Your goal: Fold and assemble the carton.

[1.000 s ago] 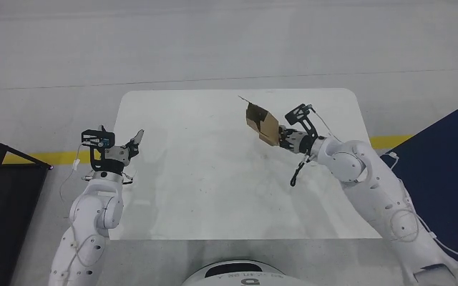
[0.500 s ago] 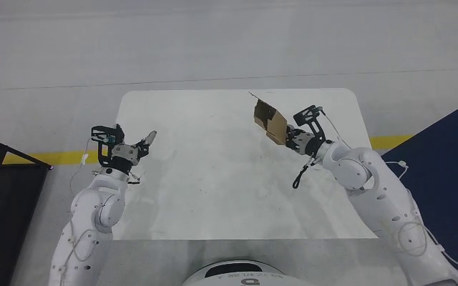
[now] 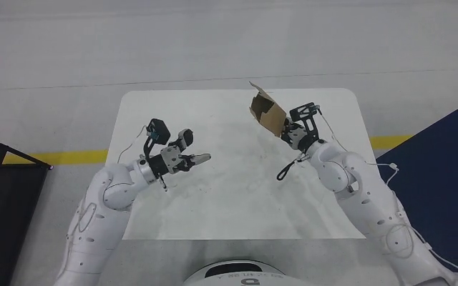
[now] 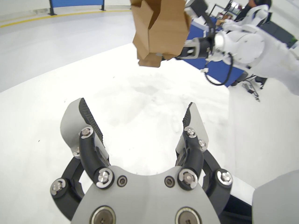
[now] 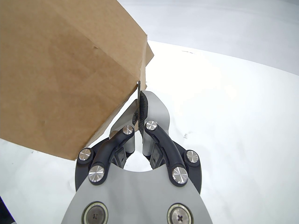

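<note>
A brown cardboard carton (image 3: 265, 112) hangs in the air over the far right part of the white table (image 3: 236, 200), opened into a tube with loose flaps. My right gripper (image 3: 286, 134) is shut on a lower flap of the carton (image 5: 58, 66), fingers pinched at its edge (image 5: 140, 104). In the left wrist view the carton (image 4: 161, 29) shows its open end with flaps raised, held by the other arm's gripper (image 4: 184, 53). My left gripper (image 3: 202, 158) is open and holds nothing, over the table's left-middle; its fingertips (image 4: 137, 109) stand wide apart, pointing toward the carton.
The table's edges run close to both arms; a yellow floor line (image 3: 64, 156) passes behind it. A dark blue panel (image 3: 436, 154) stands at the right of the table.
My left arm has swung from the table's left edge in over the table toward the middle. The right gripper has lifted the carton slightly and tilted it more upright.
</note>
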Motion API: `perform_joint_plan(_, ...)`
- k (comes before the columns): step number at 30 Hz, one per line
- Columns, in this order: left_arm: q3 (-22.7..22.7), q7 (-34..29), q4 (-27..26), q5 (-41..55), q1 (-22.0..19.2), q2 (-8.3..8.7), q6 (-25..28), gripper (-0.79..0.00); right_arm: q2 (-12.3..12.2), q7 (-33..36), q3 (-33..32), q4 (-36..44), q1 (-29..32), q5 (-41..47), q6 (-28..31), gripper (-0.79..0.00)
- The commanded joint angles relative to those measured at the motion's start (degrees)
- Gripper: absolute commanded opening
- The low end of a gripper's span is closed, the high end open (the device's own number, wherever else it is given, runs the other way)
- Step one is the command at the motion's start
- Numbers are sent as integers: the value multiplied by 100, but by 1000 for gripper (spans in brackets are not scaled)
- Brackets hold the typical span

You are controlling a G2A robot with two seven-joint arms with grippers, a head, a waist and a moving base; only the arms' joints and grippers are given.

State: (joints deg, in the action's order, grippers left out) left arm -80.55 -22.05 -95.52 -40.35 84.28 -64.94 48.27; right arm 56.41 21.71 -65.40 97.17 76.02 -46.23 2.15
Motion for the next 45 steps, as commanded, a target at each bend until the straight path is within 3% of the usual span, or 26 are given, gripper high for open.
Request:
perform_joint_plan(1, -39, -175, -4, 299, -43, 36, 237, 0, 0, 0, -1, -2, -1, 6, 7, -785)
perform_joint_plan(6, 234, -337, -261, 351, -42, 43, 151, 0, 53, -173, 33, -49, -42, 239, -130, -785)
perform_joint_plan(10, 614, -180, -401, 265, -132, -14, -334, 0, 178, -738, 185, -216, -138, 868, -18, -785)
perform_joint_plan(15, 971, 360, -577, -88, -240, -98, -931, 0, 313, -813, 611, -362, -372, 683, -135, -785)
perform_joint_plan(20, 1267, 608, -649, -179, -317, -152, -1169, 0, 374, -693, 790, -374, -464, 538, 53, -785)
perform_joint_plan(32, 2032, 1147, -630, -1274, -651, -349, -2895, 0, 371, -542, 667, -142, -234, 311, 566, -785)
perform_joint_plan(38, 2116, 1280, -496, -1379, -762, -400, -3194, 0, 371, -513, 560, -66, -131, 243, 650, -785)
perform_joint_plan(45, 1799, 1436, -139, -1341, -781, -393, -3481, 0, 358, -357, 415, 13, -21, 283, 932, -785)
